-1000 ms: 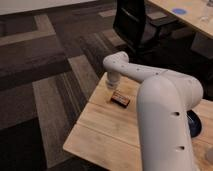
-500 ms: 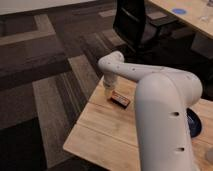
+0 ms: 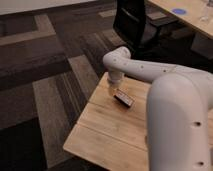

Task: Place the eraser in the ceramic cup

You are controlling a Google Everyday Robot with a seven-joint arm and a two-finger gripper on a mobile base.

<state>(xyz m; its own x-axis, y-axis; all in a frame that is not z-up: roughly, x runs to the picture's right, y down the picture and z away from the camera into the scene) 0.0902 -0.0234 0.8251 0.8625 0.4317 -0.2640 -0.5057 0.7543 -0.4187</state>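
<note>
Where the wooden worktop [image 3: 105, 131] runs out to its far left corner, the white arm [image 3: 150, 76] reaches across from the right and bends down, so that the claw [image 3: 115, 84] hangs just inside that corner, well above the boards and near the left edge. It points almost straight down, tucked beneath the round wrist, and I cannot tell whether it is released or clenched. The eraser [image 3: 123, 98] is touching the claw, lifted off the worktop, its long side slanting over the planks; it hangs well in from the left edge. From the eraser toward the near edge there is a broad stretch of plain wood, while on the right the arm's thick lower link fills that side of the worktop. Beyond the left and near edges the boards drop straight off to striped dark and grey carpet [image 3: 45, 80], with open floor all along that side. I count one eraser, one arm, one black office chair [image 3: 135, 24] standing behind the far corner, and one second desk [image 3: 196, 20] at the back right, bearing one small blue disc [image 3: 178, 11].
</note>
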